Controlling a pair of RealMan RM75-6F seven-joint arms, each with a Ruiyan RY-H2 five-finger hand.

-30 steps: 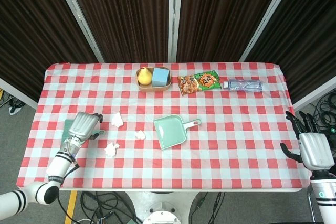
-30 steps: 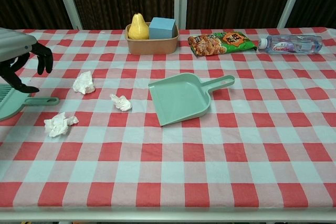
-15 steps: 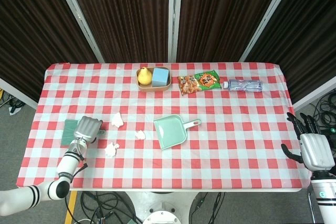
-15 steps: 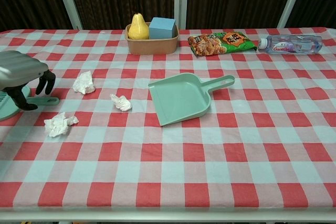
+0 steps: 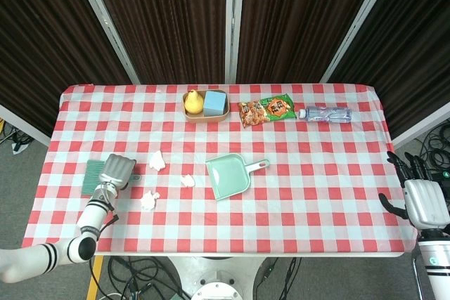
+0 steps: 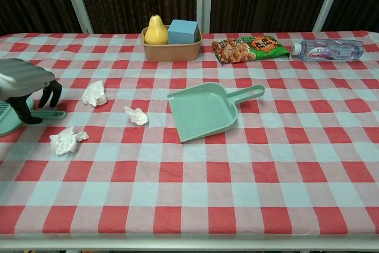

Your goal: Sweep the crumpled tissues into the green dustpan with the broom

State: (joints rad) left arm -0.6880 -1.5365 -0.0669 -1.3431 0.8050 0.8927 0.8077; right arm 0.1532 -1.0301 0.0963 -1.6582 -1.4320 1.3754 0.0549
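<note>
The green broom (image 6: 41, 115) lies flat at the table's left edge, its brush head (image 5: 93, 177) pointing left. My left hand (image 6: 26, 90) hangs low right over the handle with dark fingers curled down on its far side and the thumb on the near side, not closed on it; the same hand (image 5: 117, 171) covers the handle in the head view. The green dustpan (image 6: 204, 111) sits mid-table, mouth facing the front left. Three crumpled tissues (image 6: 95, 93), (image 6: 137, 115), (image 6: 67, 140) lie between broom and dustpan. My right hand (image 5: 422, 198) is open, off the table's right edge.
At the back stand a brown basket (image 6: 172, 51) holding a yellow pear (image 6: 156, 31) and a blue block (image 6: 182, 31), a snack bag (image 6: 249, 48) and a lying water bottle (image 6: 325, 50). Red checked cloth covers the table (image 6: 237, 194).
My left hand has come down and slightly toward the front right, settling over the broom handle. The right hand drifted slightly right. Broom, tissues and dustpan have not moved.
</note>
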